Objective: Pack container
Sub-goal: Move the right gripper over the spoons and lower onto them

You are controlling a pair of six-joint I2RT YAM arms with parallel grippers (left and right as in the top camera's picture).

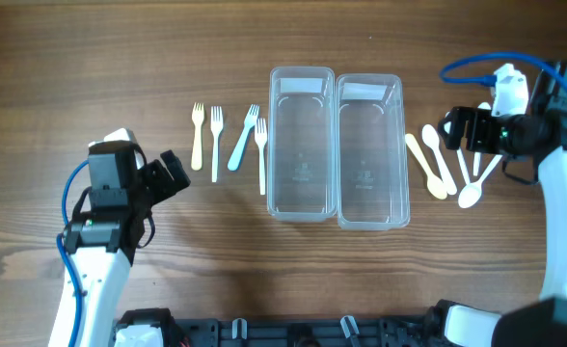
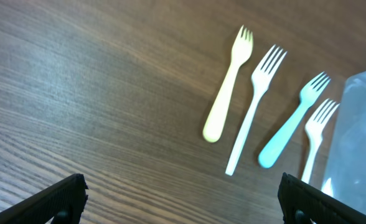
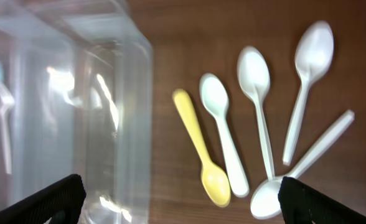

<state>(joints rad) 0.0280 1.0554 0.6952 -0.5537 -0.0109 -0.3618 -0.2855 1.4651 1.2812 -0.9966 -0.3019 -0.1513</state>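
Left wrist view shows the left gripper (image 2: 183, 206) with its two fingers (image 2: 61, 198) spread wide apart and nothing between them, only bare wooden table (image 2: 77, 81). Ahead of those fingers, well apart from them, four forks lie in a loose row: a yellow fork (image 2: 226, 87) farthest from the midline, then a slim white fork (image 2: 256, 106), a blue fork (image 2: 292, 124) and a second white fork (image 2: 317, 137), which lies just beside the wall of the left container (image 2: 360, 130) at the far edge. On the other side, the right gripper (image 3: 183, 205) is likewise spread wide and holds nothing. Just ahead of its gap lies a yellow spoon (image 3: 201, 149), with the white spoons (image 3: 223, 134) fanned out beyond it toward one finger, and the clear right container (image 3: 77, 93) stands ahead of the other finger. From overhead, both containers stand side by side and touching, midway between the two grippers, each with nothing inside.
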